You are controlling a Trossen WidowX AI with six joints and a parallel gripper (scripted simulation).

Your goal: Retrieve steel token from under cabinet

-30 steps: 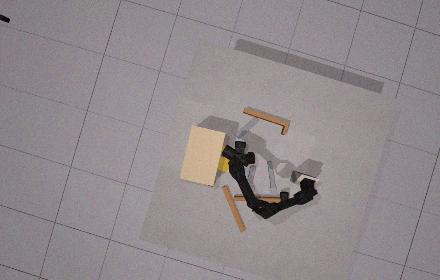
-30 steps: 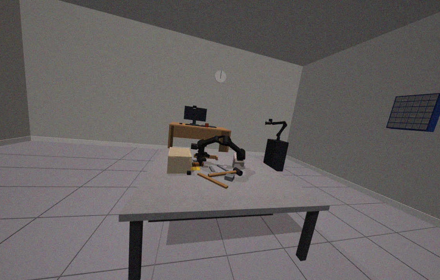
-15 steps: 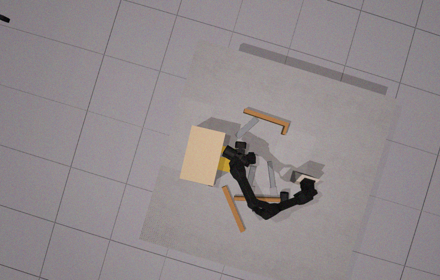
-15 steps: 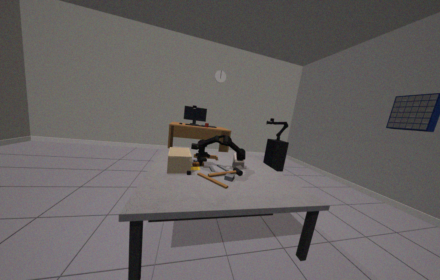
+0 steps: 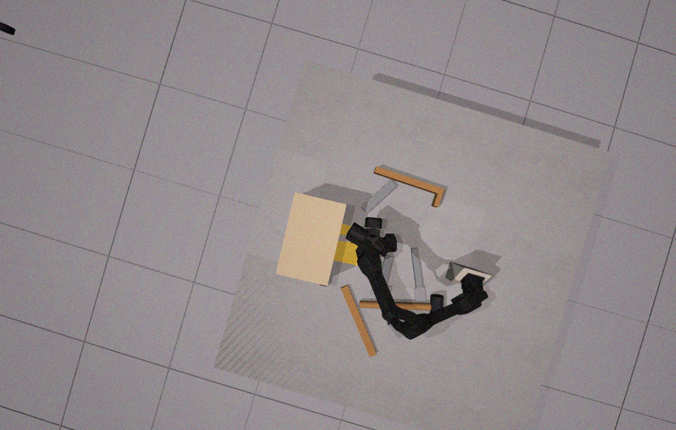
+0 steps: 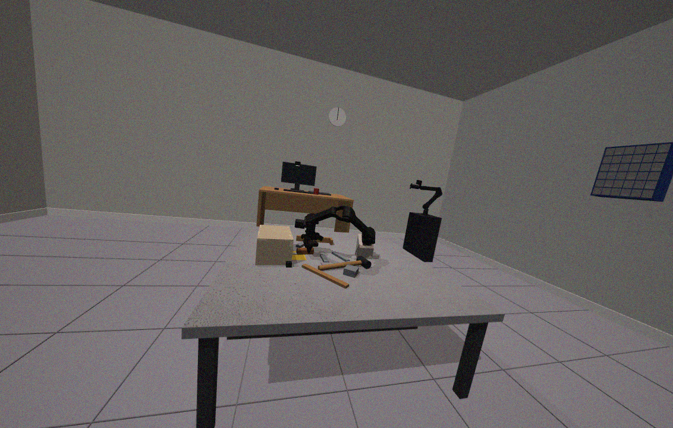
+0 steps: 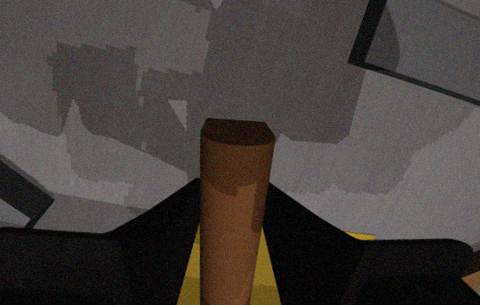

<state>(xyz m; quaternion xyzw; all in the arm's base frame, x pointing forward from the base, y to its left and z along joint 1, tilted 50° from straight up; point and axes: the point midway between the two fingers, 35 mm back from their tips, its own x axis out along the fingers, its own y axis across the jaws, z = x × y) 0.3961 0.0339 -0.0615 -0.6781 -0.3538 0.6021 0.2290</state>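
Note:
The cabinet is a pale tan box [image 5: 311, 237] [image 6: 274, 244]. My gripper [image 6: 309, 248] [image 7: 231, 186] is low in front of it, shut on a round brown wooden handle [image 7: 237, 165], whose blunt end shows between the fingertips in the wrist view. The rest of that tool is largely hidden by the gripper and arm. The yellow marked area [image 5: 345, 253] [image 7: 264, 277] lies against the cabinet's front, partly covered by the arm and the tool. I cannot see the steel token in any view, nor what lies under the cabinet.
An L-shaped wooden piece [image 5: 409, 180] lies at the upper side of the overhead view. A straight wooden stick [image 5: 359, 321] [image 6: 324, 275] and a black-headed hammer [image 5: 396, 305] [image 6: 339, 264] lie opposite. Grey bars [image 5: 380, 195] [image 5: 417, 270] and a grey block [image 6: 351, 270] are nearby.

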